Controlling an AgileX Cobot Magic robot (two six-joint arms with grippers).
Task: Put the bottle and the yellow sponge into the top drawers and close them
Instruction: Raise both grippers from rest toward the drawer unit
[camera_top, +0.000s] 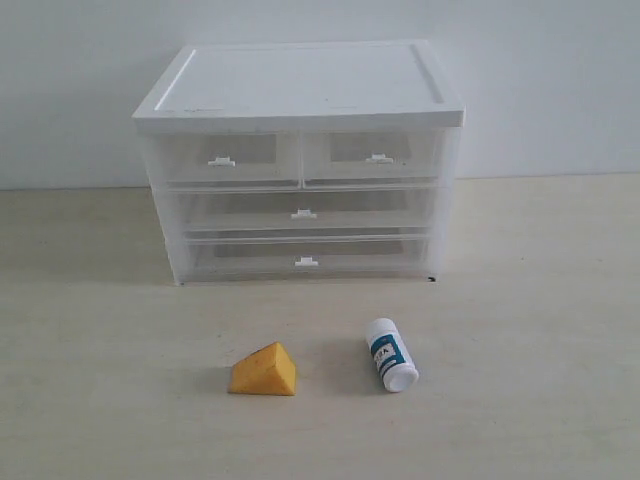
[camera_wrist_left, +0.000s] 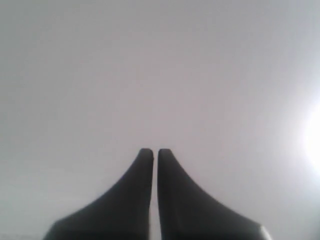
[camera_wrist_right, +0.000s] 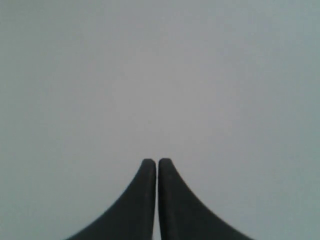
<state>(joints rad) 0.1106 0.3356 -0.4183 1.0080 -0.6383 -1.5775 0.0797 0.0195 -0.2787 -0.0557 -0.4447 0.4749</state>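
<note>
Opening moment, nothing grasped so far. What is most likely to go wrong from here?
1. The bottle lies on its side on the table, so it may roll when gripped.
2. The top-left drawer and top-right drawer are shut, with only small clip handles; a pull could slip off or drag the cabinet forward.
3. The yellow sponge is a wedge; its sloped faces might squirt out of a pinch.

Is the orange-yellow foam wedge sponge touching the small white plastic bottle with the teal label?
Apart. The exterior view shows a strip of bare table between the yellow sponge and the white bottle.
</note>
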